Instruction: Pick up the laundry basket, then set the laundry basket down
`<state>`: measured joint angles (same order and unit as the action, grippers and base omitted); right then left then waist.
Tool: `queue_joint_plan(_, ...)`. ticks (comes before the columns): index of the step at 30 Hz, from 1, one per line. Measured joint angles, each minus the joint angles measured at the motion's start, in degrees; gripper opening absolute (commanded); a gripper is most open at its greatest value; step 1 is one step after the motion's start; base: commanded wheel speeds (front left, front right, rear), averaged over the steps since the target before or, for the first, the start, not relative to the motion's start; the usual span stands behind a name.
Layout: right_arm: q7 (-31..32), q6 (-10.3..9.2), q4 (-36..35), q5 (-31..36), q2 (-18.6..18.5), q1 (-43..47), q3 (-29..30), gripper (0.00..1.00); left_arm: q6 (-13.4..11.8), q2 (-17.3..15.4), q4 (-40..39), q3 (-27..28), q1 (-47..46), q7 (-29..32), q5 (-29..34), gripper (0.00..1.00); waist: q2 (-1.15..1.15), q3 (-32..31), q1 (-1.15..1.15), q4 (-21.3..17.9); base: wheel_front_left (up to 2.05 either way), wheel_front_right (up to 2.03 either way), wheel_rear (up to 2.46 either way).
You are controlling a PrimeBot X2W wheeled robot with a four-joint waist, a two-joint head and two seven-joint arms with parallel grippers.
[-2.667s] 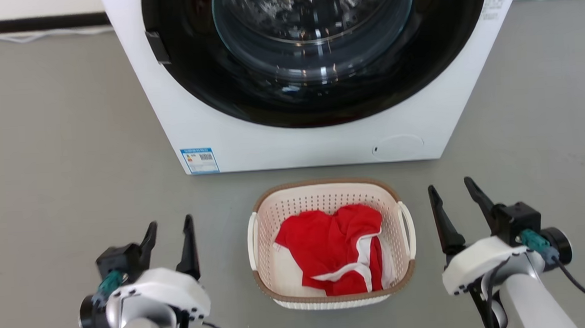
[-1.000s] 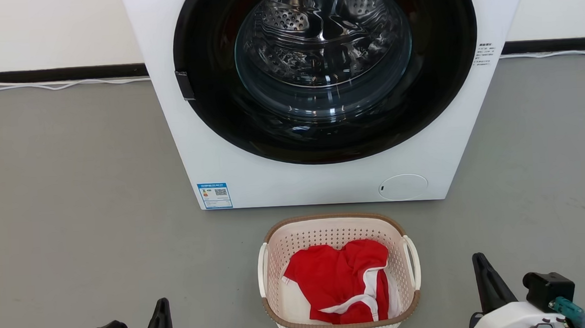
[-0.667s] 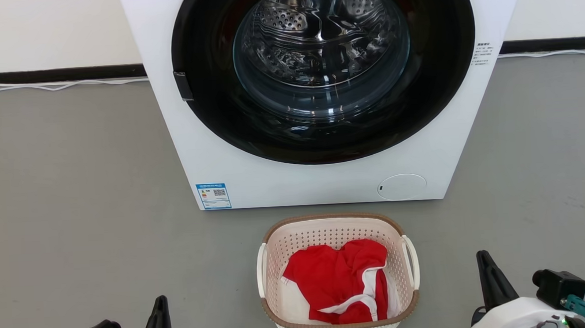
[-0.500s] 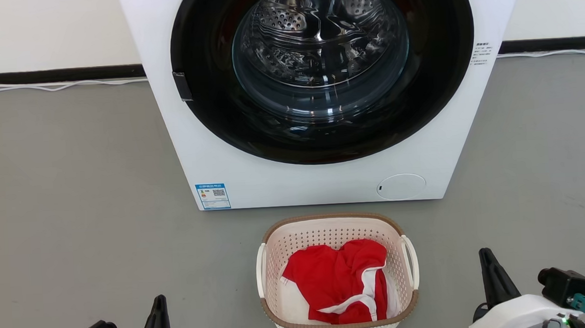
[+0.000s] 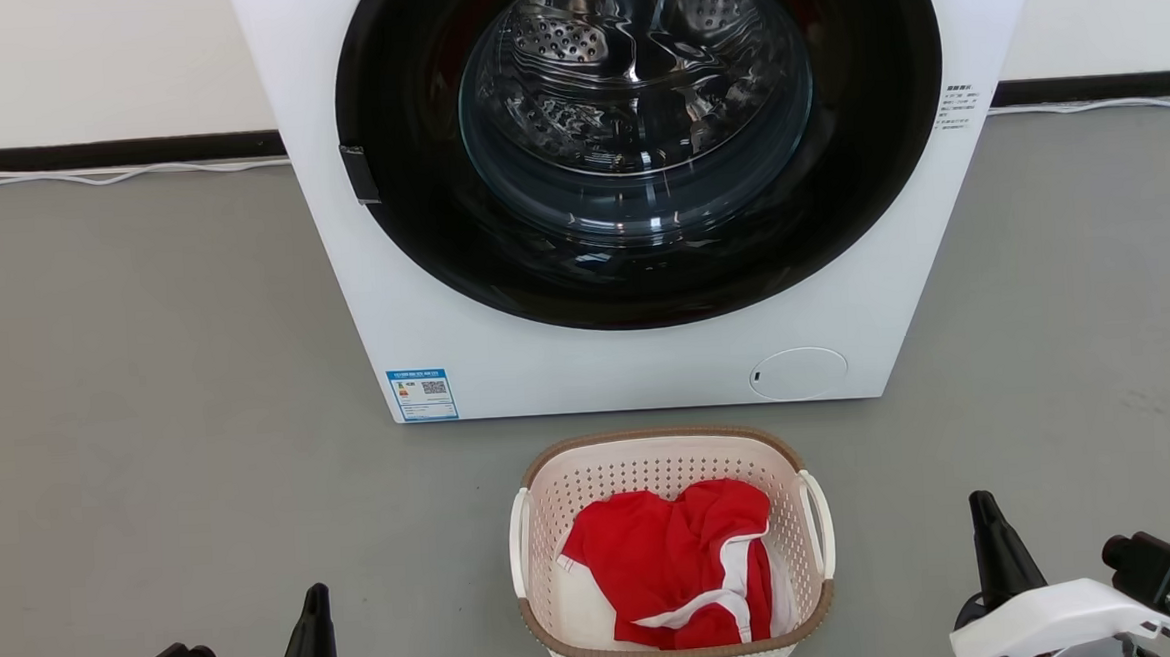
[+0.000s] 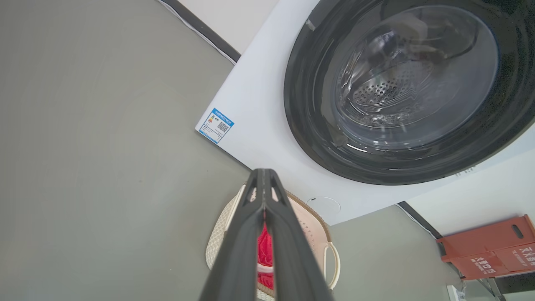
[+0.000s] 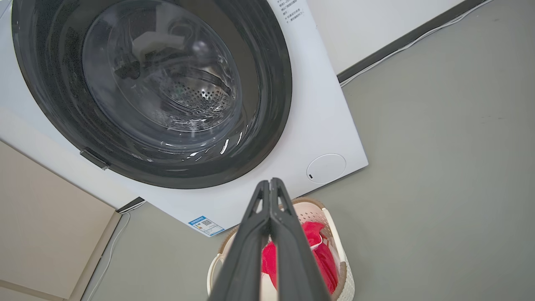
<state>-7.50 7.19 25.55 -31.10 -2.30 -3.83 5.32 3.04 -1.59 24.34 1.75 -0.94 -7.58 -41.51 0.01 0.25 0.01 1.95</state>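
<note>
Hovering at lower left, my left gripper (image 5: 316,595) is fully closed and empty. The laundry basket (image 5: 663,435) sits on the floor (image 5: 148,391) between both grippers, touching neither. My right gripper (image 5: 982,503), lower right, is likewise closed and empty.

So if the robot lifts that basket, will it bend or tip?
Probably stiff: the basket looks like moulded plastic with holes. Likely light, since it seems to hold only a red cloth. Lifted by one handle, it might well tip.
</note>
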Motion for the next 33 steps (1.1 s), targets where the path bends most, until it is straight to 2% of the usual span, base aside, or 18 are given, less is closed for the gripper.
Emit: queue_joint_plan(33, 5.83, -0.11, -4.23, -25.75, -0.01, -0.01, 0.96, 0.00, 1.62, -0.23, -3.60, 1.22, -0.87, 5.92, -21.23, 0.00, 0.00, -0.03, -0.01, -0.84, 0.00, 0.00, 0.00)
